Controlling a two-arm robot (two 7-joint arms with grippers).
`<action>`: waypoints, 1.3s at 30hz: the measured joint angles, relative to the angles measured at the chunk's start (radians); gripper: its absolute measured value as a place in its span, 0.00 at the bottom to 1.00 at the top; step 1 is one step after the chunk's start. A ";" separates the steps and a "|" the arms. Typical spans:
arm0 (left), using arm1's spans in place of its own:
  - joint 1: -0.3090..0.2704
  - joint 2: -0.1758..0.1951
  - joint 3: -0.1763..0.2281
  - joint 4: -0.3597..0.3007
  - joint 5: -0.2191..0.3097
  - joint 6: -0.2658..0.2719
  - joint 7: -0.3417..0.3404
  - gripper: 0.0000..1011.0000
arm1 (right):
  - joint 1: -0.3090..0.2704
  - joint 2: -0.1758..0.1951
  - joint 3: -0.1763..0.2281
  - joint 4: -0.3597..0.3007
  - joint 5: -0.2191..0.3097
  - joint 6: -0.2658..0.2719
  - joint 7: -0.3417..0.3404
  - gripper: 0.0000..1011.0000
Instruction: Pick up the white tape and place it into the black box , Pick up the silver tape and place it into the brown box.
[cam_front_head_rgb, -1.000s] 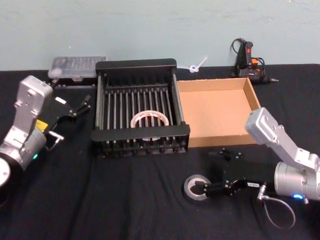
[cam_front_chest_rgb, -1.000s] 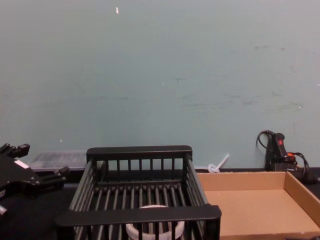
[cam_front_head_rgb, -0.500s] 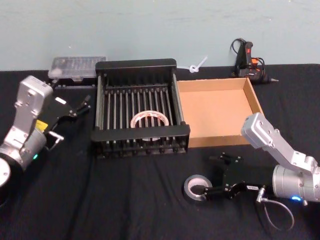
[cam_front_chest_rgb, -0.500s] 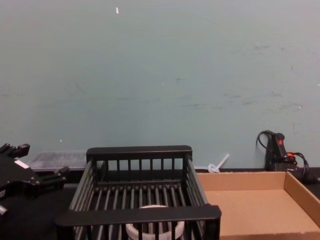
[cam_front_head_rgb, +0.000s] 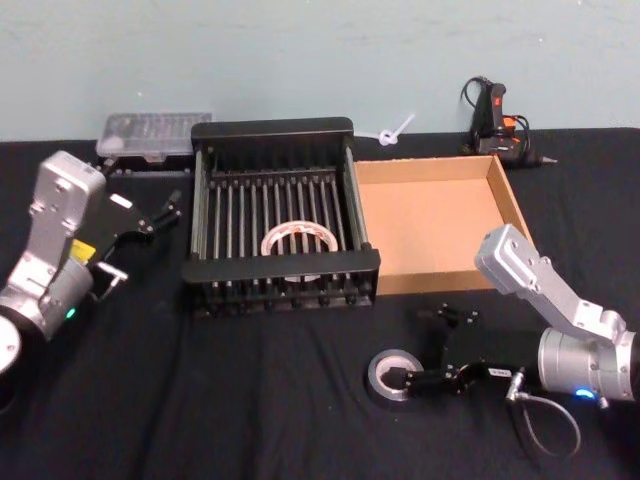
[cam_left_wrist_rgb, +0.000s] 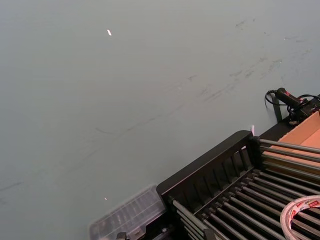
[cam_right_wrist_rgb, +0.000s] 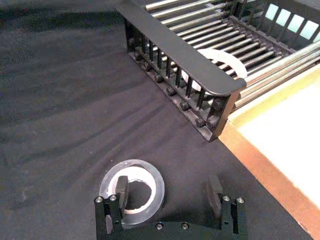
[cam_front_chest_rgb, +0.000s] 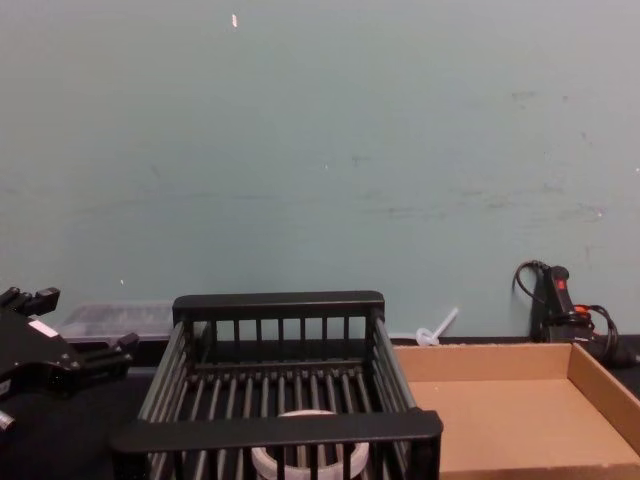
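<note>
The right gripper (cam_front_head_rgb: 425, 350) sits low over the black tablecloth (cam_front_head_rgb: 250, 400), in front of the brown box (cam_front_head_rgb: 430, 225), with its jaws spread wide. The silver tape (cam_front_head_rgb: 393, 373) lies flat on the cloth at this gripper's tip. In the right wrist view one finger (cam_right_wrist_rgb: 121, 189) stands inside the roll's hollow centre, and the other finger (cam_right_wrist_rgb: 215, 190) is well clear of the roll, out over bare cloth. The jaws have not closed on the silver tape (cam_right_wrist_rgb: 132, 192).

Beyond the right gripper, farther from the robot, stands the black box (cam_front_head_rgb: 280, 265). The brown box touches its side, straight beyond the gripper in the head view. The white tape (cam_front_head_rgb: 298, 240) lies flat on the barred floor of the black box, near its front wall. The same roll shows through the front bars in the chest view (cam_front_chest_rgb: 305, 458) and the right wrist view (cam_right_wrist_rgb: 220, 60).

The left gripper (cam_front_head_rgb: 160, 215) hangs just beside the black box's left side, above the cloth, its jaws wide open and holding nothing. A clear plastic case (cam_front_head_rgb: 155, 133) lies behind it by the wall.
</note>
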 joint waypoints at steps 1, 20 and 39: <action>0.000 0.000 0.000 0.000 0.000 0.000 0.000 0.99 | 0.001 -0.001 -0.001 0.002 -0.001 0.000 0.000 0.99; 0.000 0.000 0.000 0.000 0.000 0.000 0.000 0.99 | 0.021 -0.032 -0.013 0.045 -0.018 0.012 -0.003 0.99; 0.000 0.000 0.000 0.000 0.000 0.000 0.000 0.99 | 0.020 -0.030 -0.012 0.043 -0.017 0.011 -0.002 0.95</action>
